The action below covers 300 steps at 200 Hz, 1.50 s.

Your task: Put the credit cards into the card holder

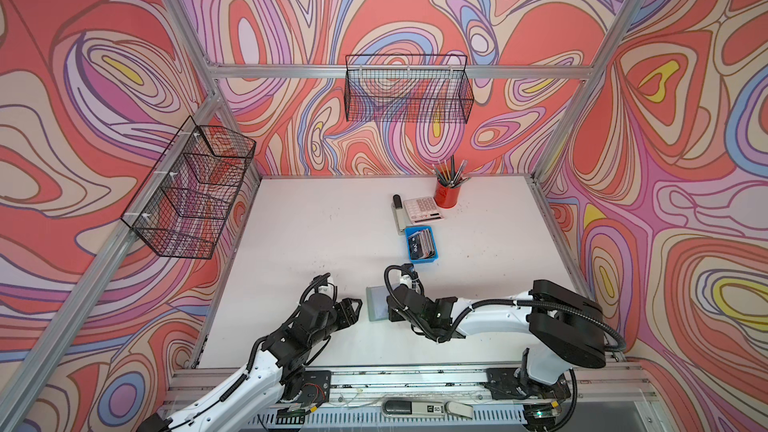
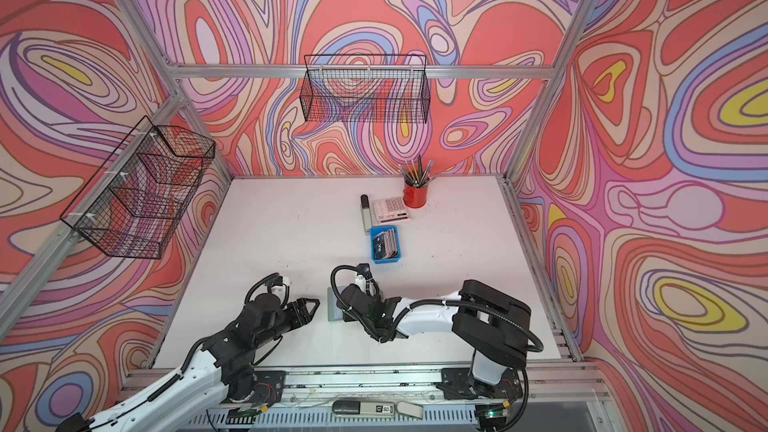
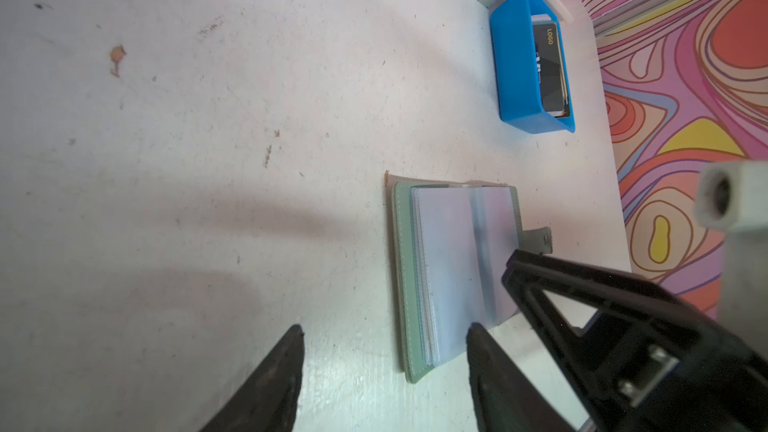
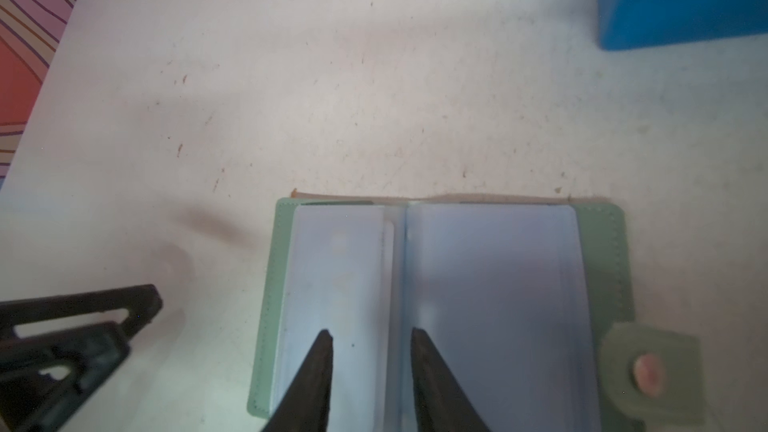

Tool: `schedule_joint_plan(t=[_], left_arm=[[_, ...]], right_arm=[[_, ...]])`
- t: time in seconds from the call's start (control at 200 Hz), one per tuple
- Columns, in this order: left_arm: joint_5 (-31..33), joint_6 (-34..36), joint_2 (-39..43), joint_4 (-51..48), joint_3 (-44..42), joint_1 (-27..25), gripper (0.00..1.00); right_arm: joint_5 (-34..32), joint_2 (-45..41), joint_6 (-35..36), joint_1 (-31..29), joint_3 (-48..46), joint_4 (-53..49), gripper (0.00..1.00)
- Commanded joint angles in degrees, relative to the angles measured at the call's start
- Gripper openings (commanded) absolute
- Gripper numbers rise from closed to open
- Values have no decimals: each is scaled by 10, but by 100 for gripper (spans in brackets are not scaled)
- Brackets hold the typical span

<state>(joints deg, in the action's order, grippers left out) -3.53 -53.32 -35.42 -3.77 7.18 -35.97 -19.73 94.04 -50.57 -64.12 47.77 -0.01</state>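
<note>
White table (image 1: 311, 234) spreads out in front of me, both arms low at its near end. The left pincer (image 3: 384, 328) stands wide open and empty, one finger tip right at the edge of the card holder (image 4: 490, 284). The right pincer (image 4: 372, 332) hangs over that holder, jaws partly apart with nothing between them, tips above a clear sleeve just beside the spine. The holder lies open and flat, snap tab (image 4: 652, 367) sticking out sideways. Farther back, well apart, the blue tray (image 1: 426, 260) holds the credit cards (image 1: 422, 245), leaning in a stack, dark Vip card outermost
</note>
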Motion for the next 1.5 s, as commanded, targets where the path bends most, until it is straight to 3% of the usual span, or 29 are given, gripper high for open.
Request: schedule_joint_plan(t=[0.0,0.155,0.22,0.331,0.401,0.696,0.936,1.497], left_arm=[[-4,19,-9,-13,27,0,64],[2,30,-10,-31,42,1,64],[14,32,-7,-43,48,2,64],[25,35,-3,-55,53,2,64],[28,40,-1,-64,58,3,64],[49,48,12,-86,63,5,65],[54,51,7,-82,62,5,66],[42,44,1,-71,58,5,66]], right_arm=[[33,-53,48,69,64,-98,42],[89,-62,107,220,163,-201,55],[103,-47,136,278,207,-220,66],[93,13,188,336,291,-255,78],[72,62,218,357,339,-272,81],[117,219,276,379,418,-291,83],[150,196,278,378,349,-255,83],[101,146,289,339,298,-255,83]])
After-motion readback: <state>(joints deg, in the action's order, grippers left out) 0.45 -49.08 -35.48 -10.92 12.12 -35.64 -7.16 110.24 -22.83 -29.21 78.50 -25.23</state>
